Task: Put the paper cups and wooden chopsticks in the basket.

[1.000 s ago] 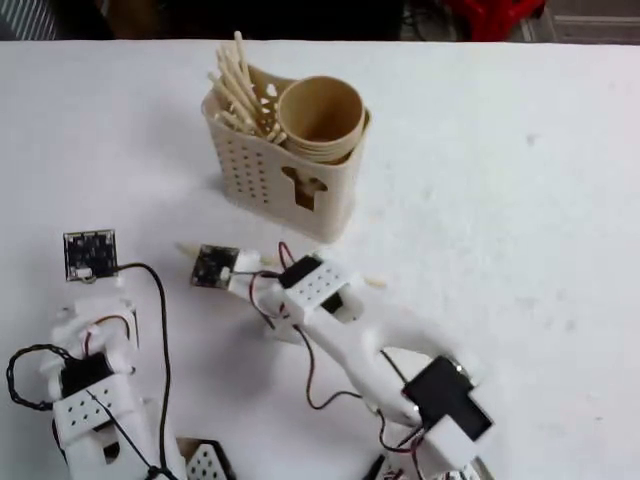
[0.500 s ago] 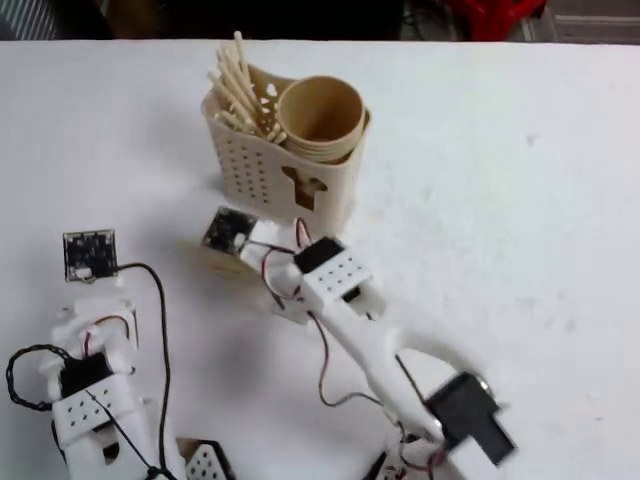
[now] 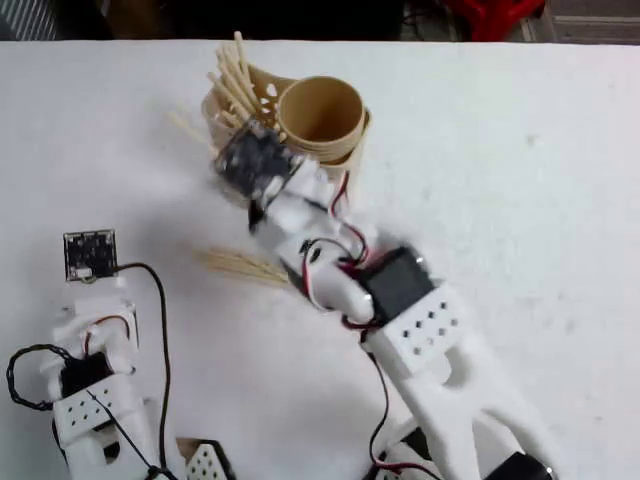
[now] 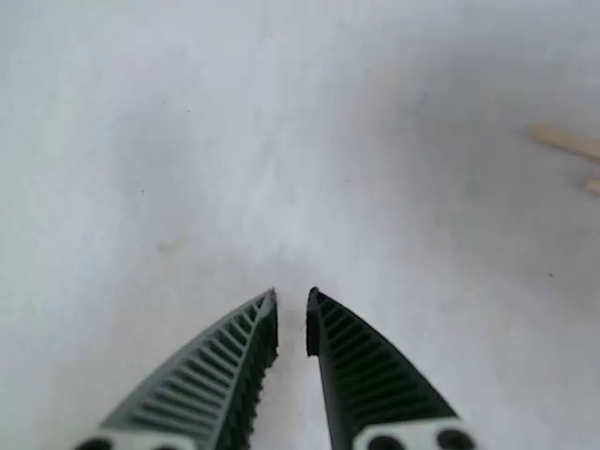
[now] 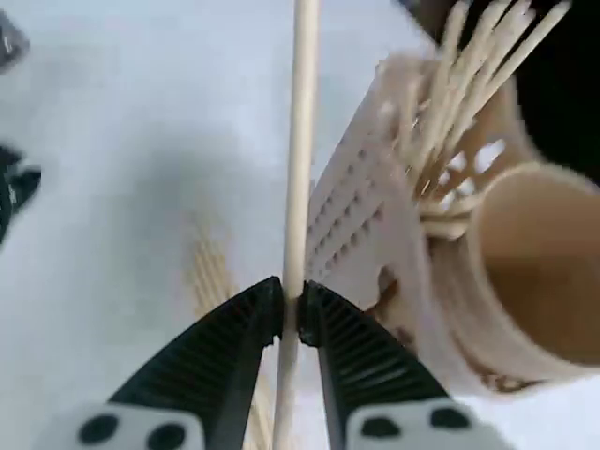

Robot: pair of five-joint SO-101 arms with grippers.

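Spreading across the scene, the white table (image 3: pixel 520 150) carries the right arm (image 3: pixel 420 340), which stretches from the near edge to the perforated basket (image 3: pixel 262 82) at far centre. The basket holds stacked paper cups (image 3: pixel 320 115) on its right and bundled wooden chopsticks (image 3: pixel 232 75) on its left. The right wrist view shows what the high view hides: the right gripper (image 5: pixel 291 309) clamps a single chopstick (image 5: pixel 302 141) beside the basket's left wall. Loose chopsticks (image 3: pixel 245 265) lie nearer on the table. The left gripper (image 4: pixel 291 309), near left, has its jaws almost together and holds nothing.
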